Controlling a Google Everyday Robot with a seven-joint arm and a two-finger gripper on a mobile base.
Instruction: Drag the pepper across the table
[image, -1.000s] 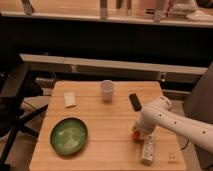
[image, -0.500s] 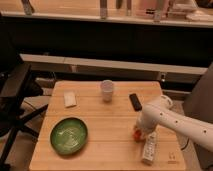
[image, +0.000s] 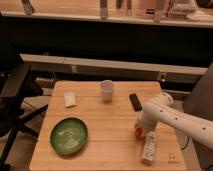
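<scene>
The orange-red pepper (image: 137, 131) shows only as a small patch on the light wooden table (image: 110, 125), at the right side, mostly covered by my white arm. My gripper (image: 140, 129) hangs at the end of that arm right over the pepper, and it is shut. Whether it presses on the pepper or grips it I cannot tell. The arm reaches in from the right edge of the camera view.
A white remote control (image: 149, 148) lies just in front of the gripper. A black bar (image: 135, 102) lies behind it. A white cup (image: 107, 91) stands at mid-back, a green plate (image: 68, 135) front left, a pale sponge (image: 69, 99) back left. A black chair (image: 12, 95) stands left of the table.
</scene>
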